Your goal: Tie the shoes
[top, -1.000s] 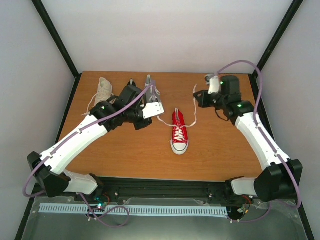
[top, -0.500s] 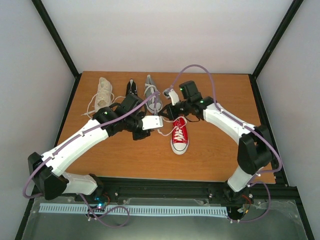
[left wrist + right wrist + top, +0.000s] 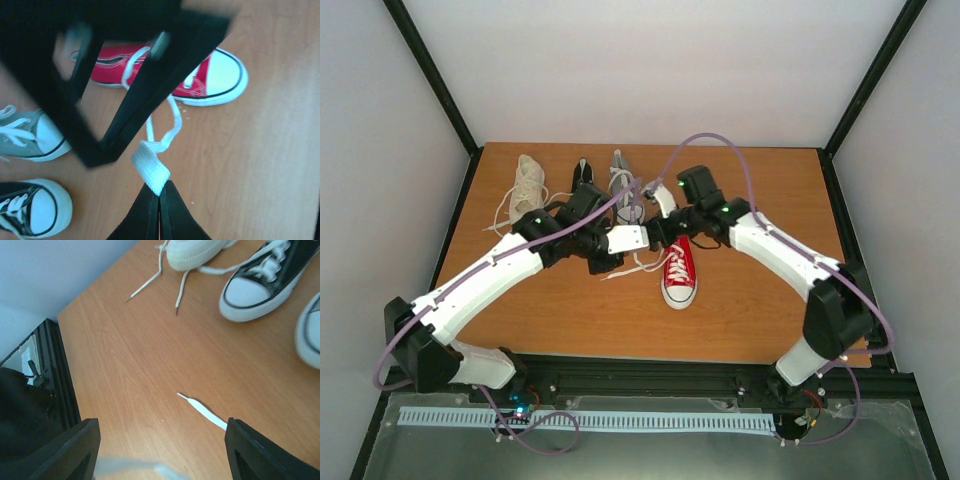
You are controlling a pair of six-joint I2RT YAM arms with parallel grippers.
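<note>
The red shoe (image 3: 679, 272) lies mid-table, toe toward the arms, with its white laces loose. My left gripper (image 3: 160, 187) is shut on a folded loop of its lace (image 3: 150, 169), just left of the shoe (image 3: 220, 80). My right gripper (image 3: 656, 231) hovers right against the left one (image 3: 642, 237), over the shoe's heel end. Its fingers (image 3: 75, 450) stand wide open, with a blurred strip of lace (image 3: 135, 467) low between them and not pinched. The cream high-top (image 3: 528, 180), black shoe (image 3: 583, 175) and grey shoe (image 3: 623, 185) stand in a row at the back.
A free lace end (image 3: 202, 410) lies flat on the wood left of the red shoe. The cream shoe's laces (image 3: 150, 282) trail toward the table's left edge, where a black frame rail (image 3: 62, 375) runs. The grey toe (image 3: 35, 137) and black toe (image 3: 30, 207) are close to my left gripper.
My right arm swung in from the far right to meet the left gripper over the red shoe, then opened and let go of its lace. The left gripper sank slightly, still shut.
</note>
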